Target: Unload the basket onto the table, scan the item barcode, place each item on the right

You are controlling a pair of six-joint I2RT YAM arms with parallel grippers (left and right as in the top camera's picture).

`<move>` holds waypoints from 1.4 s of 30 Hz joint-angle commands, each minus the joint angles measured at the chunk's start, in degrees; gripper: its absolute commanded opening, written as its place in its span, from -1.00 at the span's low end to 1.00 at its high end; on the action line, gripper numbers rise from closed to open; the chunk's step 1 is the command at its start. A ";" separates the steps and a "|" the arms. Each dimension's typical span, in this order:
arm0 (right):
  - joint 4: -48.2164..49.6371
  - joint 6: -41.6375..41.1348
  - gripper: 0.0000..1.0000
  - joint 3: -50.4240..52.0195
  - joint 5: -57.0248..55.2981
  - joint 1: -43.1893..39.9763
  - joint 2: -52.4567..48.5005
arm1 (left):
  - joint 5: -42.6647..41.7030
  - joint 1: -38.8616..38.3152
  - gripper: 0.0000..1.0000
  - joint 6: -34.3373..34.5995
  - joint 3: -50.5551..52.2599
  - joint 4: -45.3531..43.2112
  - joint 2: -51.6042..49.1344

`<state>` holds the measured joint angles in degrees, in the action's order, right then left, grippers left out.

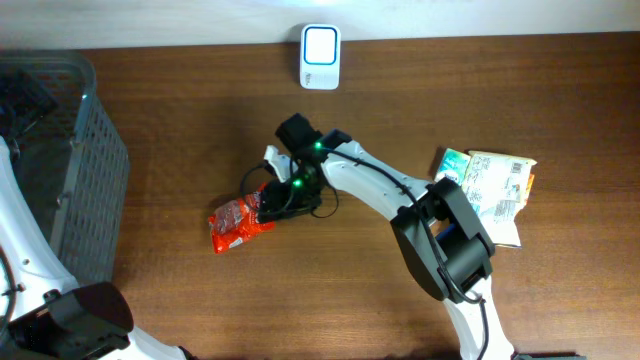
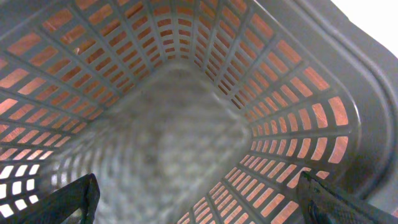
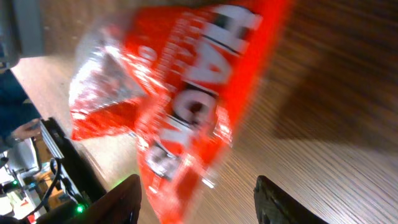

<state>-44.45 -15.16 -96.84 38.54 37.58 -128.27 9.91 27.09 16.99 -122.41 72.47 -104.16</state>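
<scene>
The red snack bag (image 1: 238, 222) lies on the bench (image 1: 180, 110), left of centre. Its right end sits between the fingers of the right pincer (image 1: 283, 197), which stand partly apart; whether they grip it cannot be told. The white scanner (image 1: 320, 57) stands at the far edge. The left pincer (image 2: 196, 190) is spread wide inside the grey basket (image 2: 298, 93).

We read large white capitals on the red snack packet (image 3: 186, 106) in the right wrist view: "HA" at its upper end is clear, and the letters after it blur. Print on the pale packages (image 1: 495, 185) near the right edge of the table (image 1: 180, 120) is too small to read.
</scene>
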 commanded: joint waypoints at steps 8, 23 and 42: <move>0.15 0.35 -0.92 -0.15 1.31 -0.66 0.57 | 0.24 0.09 0.98 0.55 0.07 -0.11 0.04; -15.43 21.51 -0.14 -3.91 -8.39 -18.60 3.21 | 0.24 0.09 0.98 0.55 0.07 -0.11 0.04; -6.93 1.31 0.46 7.08 -1.64 -6.93 3.13 | 0.24 0.09 0.98 0.55 0.07 -0.11 0.04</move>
<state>-53.63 -6.22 -91.68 40.32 28.97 -127.20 9.91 27.09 16.99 -122.41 72.47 -104.16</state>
